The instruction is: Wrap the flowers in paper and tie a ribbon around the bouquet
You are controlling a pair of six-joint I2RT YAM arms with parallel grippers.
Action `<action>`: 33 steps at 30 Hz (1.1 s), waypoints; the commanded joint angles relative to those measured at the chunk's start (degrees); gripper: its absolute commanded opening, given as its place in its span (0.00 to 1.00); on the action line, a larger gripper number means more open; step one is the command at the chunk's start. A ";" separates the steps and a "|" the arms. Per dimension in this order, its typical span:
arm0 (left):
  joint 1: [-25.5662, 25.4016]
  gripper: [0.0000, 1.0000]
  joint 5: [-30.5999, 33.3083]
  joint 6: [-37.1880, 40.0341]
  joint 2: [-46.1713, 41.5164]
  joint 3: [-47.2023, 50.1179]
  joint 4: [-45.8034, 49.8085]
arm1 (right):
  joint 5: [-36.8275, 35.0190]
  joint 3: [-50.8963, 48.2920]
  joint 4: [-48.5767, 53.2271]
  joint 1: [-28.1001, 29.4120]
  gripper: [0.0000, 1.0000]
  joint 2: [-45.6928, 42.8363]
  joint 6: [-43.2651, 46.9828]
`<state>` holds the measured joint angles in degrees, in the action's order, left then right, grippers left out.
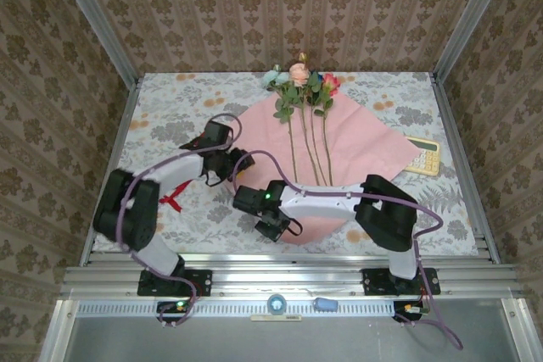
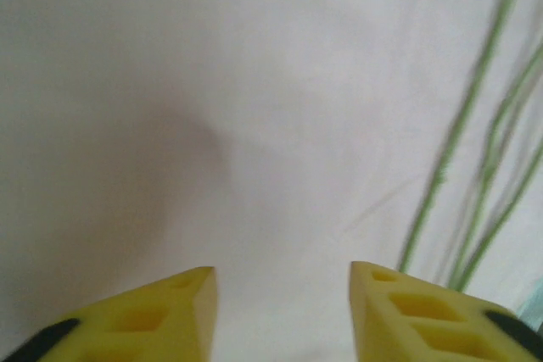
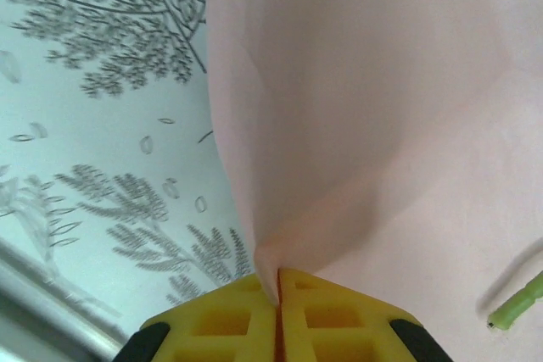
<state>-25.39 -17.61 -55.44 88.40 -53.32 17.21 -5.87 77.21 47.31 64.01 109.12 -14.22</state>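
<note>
I'm pinching the paper [image 1: 361, 148] at bottom centre with my right gripper [image 3: 278, 281], for folding over the flowers [image 1: 303, 91]; my left gripper [image 2: 282, 281] is hovering spread-fingered above its left half.

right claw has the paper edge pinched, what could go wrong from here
The right claw grips the paper only at its tips, so the sheet may slip out or tear when pulled.
The flowers lie loose on the sheet; lifting that edge could roll their stems off centre.
The open left claw hovers close to the stems and might knock them.
</note>
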 commanded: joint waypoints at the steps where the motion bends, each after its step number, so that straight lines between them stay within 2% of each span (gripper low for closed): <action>1: -0.41 0.50 8.87 -4.31 -10.25 -2.07 13.71 | 9.22 0.59 1.76 -2.47 0.10 -2.82 2.32; 4: -0.42 0.53 9.13 -8.51 -16.29 1.26 18.91 | 13.56 -0.12 1.37 -4.41 0.10 -2.60 3.18; 5: -2.51 0.53 8.47 -10.43 -18.31 3.35 18.88 | 14.21 -0.06 1.46 -4.88 0.10 -2.44 3.53; 11: -8.35 0.56 7.67 -23.92 -26.22 14.23 13.14 | 17.84 0.98 2.02 -7.50 0.09 -1.74 5.07; 16: -10.94 0.58 7.39 -31.26 -24.63 19.63 4.52 | 19.71 1.37 2.50 -8.55 0.09 -1.55 6.08; 22: -12.20 0.58 8.14 -33.60 -19.13 20.01 -3.02 | 20.61 1.13 2.37 -9.11 0.08 -1.89 6.24; 26: -13.85 0.52 7.92 -34.71 -14.82 20.10 -5.78 | 21.16 0.89 2.22 -9.68 0.08 -2.16 6.26; 29: -14.98 0.46 8.56 -35.17 -13.70 20.10 -4.43 | 21.56 0.42 1.91 -10.11 0.08 -2.56 6.38; 33: -15.07 0.27 10.26 -35.56 -13.79 21.90 -4.64 | 22.81 -0.64 1.15 -10.63 0.09 -3.23 6.66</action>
<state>-40.16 -9.13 -89.65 74.63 -33.08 13.13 14.66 77.19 48.14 53.80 107.59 -8.86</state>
